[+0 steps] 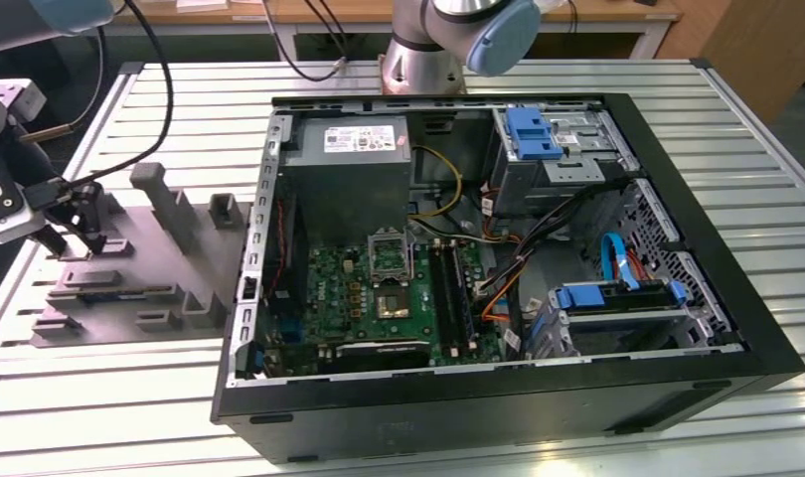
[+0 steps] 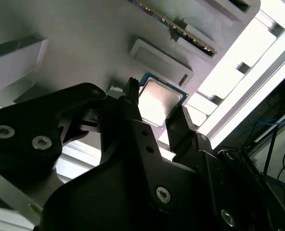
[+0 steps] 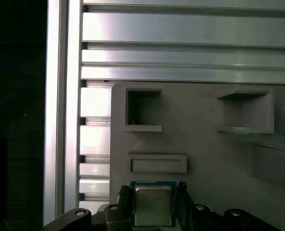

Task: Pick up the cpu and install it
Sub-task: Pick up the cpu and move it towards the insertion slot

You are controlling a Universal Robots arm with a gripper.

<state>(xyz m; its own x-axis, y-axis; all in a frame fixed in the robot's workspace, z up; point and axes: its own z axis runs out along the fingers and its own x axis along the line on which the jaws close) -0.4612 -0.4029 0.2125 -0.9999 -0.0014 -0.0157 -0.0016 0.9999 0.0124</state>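
The open computer case (image 1: 509, 402) lies on its side on the slatted metal tabletop (image 1: 111, 397). Its green motherboard (image 1: 363, 293) faces up beside the grey power-supply box (image 1: 356, 149), and loose cables and blue-handled drive cages (image 1: 532, 134) sit towards the exterior view's right. At the exterior view's left, just beside the case, is the grey moulded tray (image 1: 157, 263). A couple of its upright posts (image 1: 161, 194) stand between the arm's wrist (image 1: 5, 194) and the case wall. The jaws are down low at the tray's outer end. In the first wrist view the cpu (image 3: 153, 208) sits silver side up between two black fingers (image 3: 124, 202), which are drawn in against its opposite edges, pinching it. The second wrist view shows the same grip. I cannot tell whether the chip is clear of the tray.
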